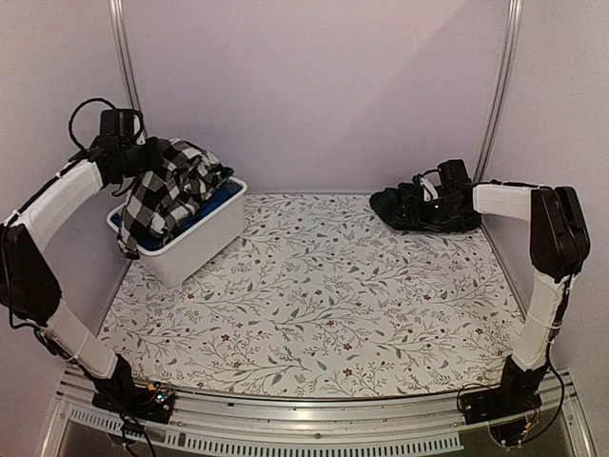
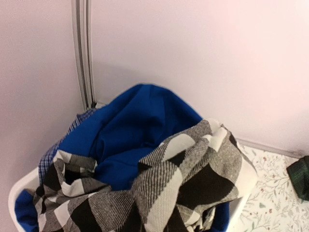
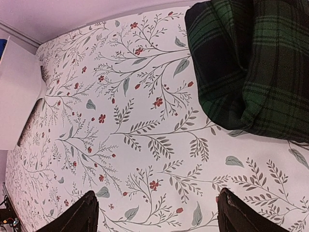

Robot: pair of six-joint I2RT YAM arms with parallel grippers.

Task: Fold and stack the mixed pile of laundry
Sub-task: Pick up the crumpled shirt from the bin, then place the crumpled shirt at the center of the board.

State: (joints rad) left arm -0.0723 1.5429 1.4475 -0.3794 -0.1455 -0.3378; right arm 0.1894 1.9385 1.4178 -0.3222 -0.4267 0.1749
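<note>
A black-and-white checked shirt [image 1: 157, 195] rises out of the white tub [image 1: 195, 252] up to my left gripper [image 1: 143, 157], and one end hangs over the tub's near-left rim. In the left wrist view the shirt [image 2: 174, 188] covers my fingers, with the bright blue garment [image 2: 135, 121] behind it in the tub. The dark green-navy tartan garment [image 1: 385, 211] lies bunched on the table at the back right. My right gripper [image 3: 161, 217] is open and empty, low over the table just beside the tartan garment [image 3: 251, 63].
The floral tablecloth [image 1: 314, 295] covers the table. The tub stands at the back left against the wall, and its side shows in the right wrist view [image 3: 14, 96]. Metal frame posts [image 1: 122, 48] stand at both back corners.
</note>
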